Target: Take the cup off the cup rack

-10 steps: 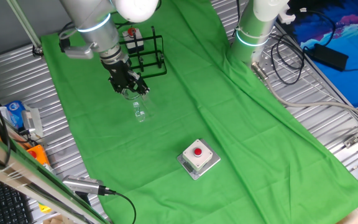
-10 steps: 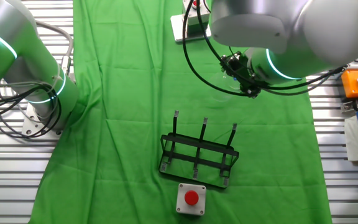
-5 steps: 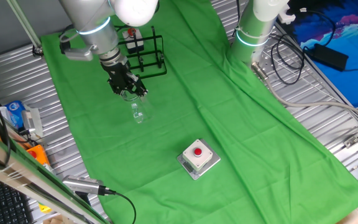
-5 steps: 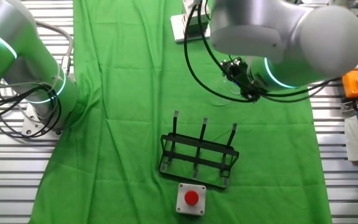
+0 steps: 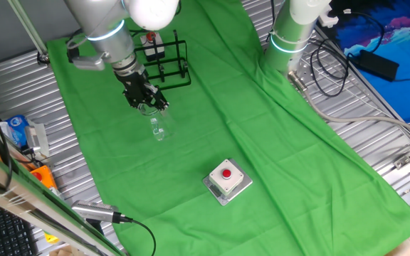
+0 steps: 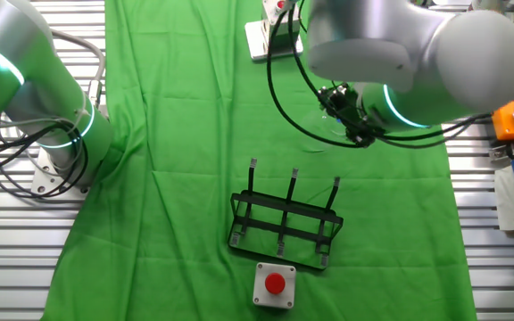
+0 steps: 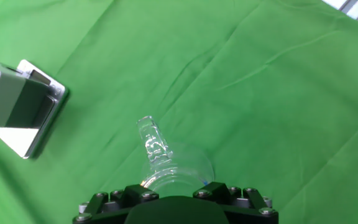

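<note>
My gripper [image 5: 146,101] holds the clear cup [image 5: 158,129], which hangs below the fingers just over the green cloth, its little handle pointing away. In the hand view the cup [image 7: 174,167] sits between the jaws, handle [image 7: 150,139] towards the top of the picture. In the other fixed view the gripper [image 6: 348,116] is under the big arm and the cup [image 6: 327,125] is only faintly visible. The black wire cup rack [image 5: 166,60] stands empty behind the gripper, a hand's width away; it also shows in the other fixed view [image 6: 285,223].
A grey red-button box [image 5: 227,178] sits on the cloth nearer the front, and shows in the hand view [image 7: 18,107]. A second red-button box [image 6: 273,284] stands beside the rack. A second arm's base [image 5: 291,35] stands at the cloth's far side. Clutter [image 5: 21,134] lies off the cloth's edge.
The arm has shifted very slightly, away from the rack. The cup stays in the gripper.
</note>
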Motion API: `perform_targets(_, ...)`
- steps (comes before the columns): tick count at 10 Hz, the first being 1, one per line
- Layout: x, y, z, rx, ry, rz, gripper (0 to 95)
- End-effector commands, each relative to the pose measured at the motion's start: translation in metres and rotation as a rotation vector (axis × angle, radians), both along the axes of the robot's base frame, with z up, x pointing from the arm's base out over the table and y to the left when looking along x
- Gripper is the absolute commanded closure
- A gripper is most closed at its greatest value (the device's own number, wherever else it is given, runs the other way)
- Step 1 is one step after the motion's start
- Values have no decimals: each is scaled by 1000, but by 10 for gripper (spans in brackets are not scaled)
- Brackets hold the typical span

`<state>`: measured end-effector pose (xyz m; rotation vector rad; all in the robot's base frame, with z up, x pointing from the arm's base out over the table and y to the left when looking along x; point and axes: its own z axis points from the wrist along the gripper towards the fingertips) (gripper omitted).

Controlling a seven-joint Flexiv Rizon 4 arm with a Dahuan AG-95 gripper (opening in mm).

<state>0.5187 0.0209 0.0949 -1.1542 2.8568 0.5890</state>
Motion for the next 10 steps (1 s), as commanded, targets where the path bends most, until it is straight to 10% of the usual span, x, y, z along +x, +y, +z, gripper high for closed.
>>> perform_targets(1, -2, 1, 0, -10, -34, 15, 0)
perform_targets(6, -2, 1, 2, -28, -32, 5, 0)
perform_targets(10, -5, 2, 13, -163, -8, 37, 0)
